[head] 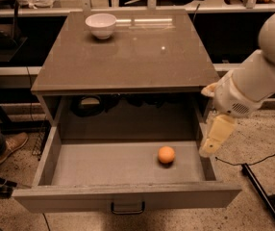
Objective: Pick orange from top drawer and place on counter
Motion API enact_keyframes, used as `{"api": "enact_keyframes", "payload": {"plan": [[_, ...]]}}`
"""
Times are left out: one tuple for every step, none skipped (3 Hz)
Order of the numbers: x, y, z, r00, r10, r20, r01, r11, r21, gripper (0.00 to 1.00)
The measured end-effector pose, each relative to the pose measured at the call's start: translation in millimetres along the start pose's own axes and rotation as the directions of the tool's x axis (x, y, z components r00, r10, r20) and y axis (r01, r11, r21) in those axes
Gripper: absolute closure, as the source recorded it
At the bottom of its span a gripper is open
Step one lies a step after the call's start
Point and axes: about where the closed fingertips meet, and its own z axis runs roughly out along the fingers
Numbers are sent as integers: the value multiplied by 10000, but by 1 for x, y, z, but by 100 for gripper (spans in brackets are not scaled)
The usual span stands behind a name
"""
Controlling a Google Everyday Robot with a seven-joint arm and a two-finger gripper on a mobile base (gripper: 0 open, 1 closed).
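Looks like a short reach toward nine o'clock from the gripper [210, 147], poised at the top drawer's [70, 197] right wall, wide open, to the orange [166, 155], round, on the floor right of centre.

No writing, label, brand, number or sign can be read. None is made out on the bench [128, 57], on the front of the top drawer [80, 198], or on the gripper [212, 141], which is held just over the right wall of that open drawer.
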Motion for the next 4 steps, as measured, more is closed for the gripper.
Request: {"api": "enact_keyframes", "payload": {"plan": [[-11,6,48,9996,22,267,-17,9998,-193,0],[-11,6,48,9996,22,267,-16,9998,-193,0],[-12,0,61,9989,7,471,-3,10000,-88,0],[-17,-10,87,9975,-253,662,252,9997,28,0]]}}
